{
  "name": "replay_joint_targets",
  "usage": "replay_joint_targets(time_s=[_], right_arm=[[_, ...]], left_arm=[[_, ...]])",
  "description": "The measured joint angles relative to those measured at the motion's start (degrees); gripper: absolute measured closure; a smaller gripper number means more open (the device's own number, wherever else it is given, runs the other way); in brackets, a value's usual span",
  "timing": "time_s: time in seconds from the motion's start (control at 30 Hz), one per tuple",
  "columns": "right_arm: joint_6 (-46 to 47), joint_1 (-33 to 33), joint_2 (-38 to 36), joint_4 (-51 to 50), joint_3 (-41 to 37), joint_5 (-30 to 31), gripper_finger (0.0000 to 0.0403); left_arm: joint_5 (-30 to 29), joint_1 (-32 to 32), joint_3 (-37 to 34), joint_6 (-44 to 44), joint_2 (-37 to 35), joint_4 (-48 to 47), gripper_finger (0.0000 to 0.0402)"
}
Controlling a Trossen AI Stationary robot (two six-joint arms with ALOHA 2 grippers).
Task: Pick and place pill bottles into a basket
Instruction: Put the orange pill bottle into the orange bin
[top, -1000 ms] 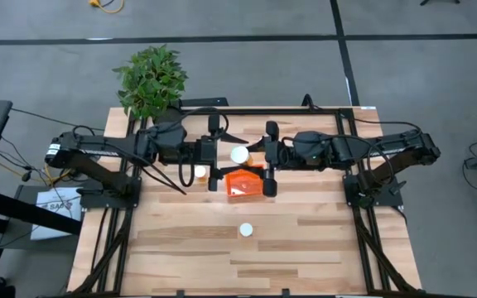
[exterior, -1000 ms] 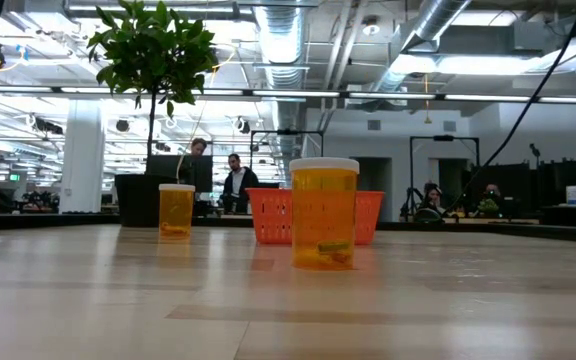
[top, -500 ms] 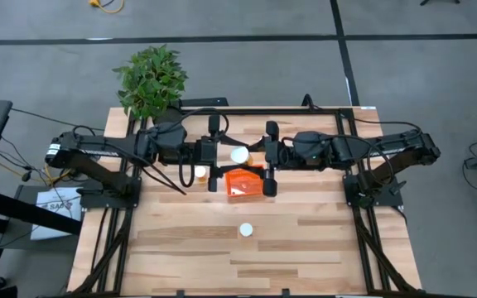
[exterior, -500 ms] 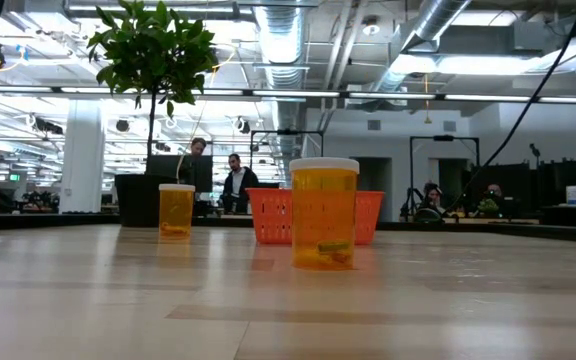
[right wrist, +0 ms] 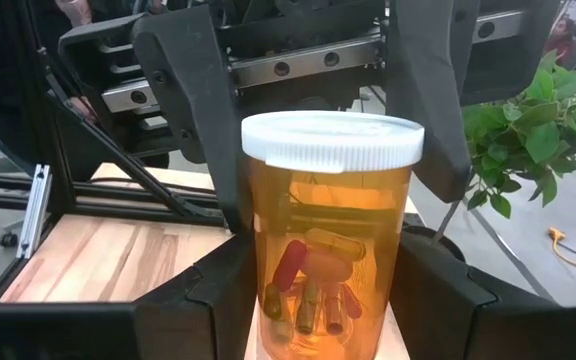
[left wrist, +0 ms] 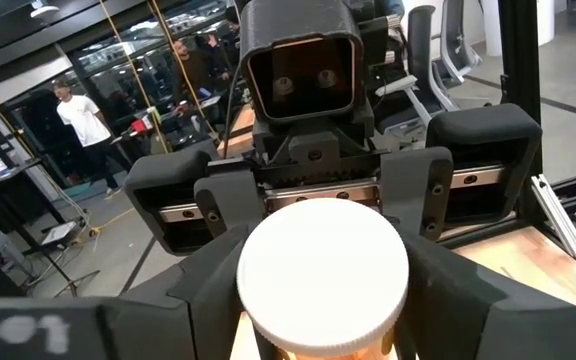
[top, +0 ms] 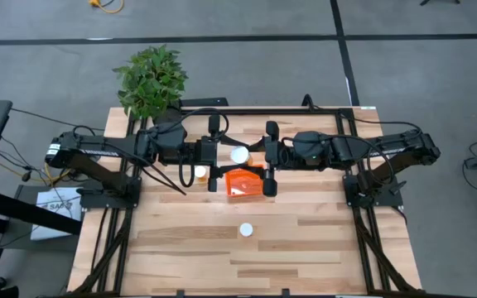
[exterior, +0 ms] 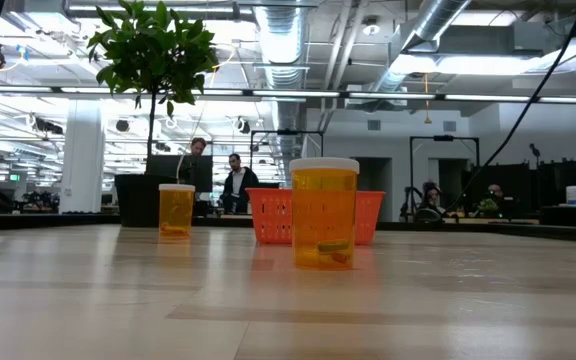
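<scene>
Both grippers met above the table's rear centre, a white-capped pill bottle [top: 238, 155] between them, just behind the orange basket [top: 244, 184]. Left gripper [top: 214, 155] and right gripper [top: 265, 157] fingers flanked that bottle; which one clamped it, cannot tell. 2 more bottles stood apart: one [top: 199, 173] left of basket, one [top: 245, 230] nearer the front.

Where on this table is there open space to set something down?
The front half of the table is bare on both sides of a lone bottle. The back is crowded: the left gripper and right gripper meet at a raised bottle, with the basket and a third bottle just in front.
</scene>
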Motion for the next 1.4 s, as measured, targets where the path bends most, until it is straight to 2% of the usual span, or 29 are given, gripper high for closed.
replay_joint_targets(time_s=[0.57,1.13,1.27,1.4], right_arm=[[-0.48,0.01,0.00,-0.02,0.00,0.00,0.0210],[-1.84,0.01,0.00,-3.51,0.04,0.32,0.0168],[-4.27,0.01,0.00,-5.85,0.04,3.14,0.0168],[-6.69,-0.01,-0.46,-11.70,0.05,9.85,0.0168]], left_arm=[[-0.03,0.00,0.00,0.04,0.00,0.02,0.0200],[-0.25,0.02,0.00,0.22,0.00,0.11,0.0200],[-0.25,0.02,0.00,0.22,0.00,0.13,0.0200],[-0.25,0.02,0.00,0.22,0.00,0.13,0.0200]])
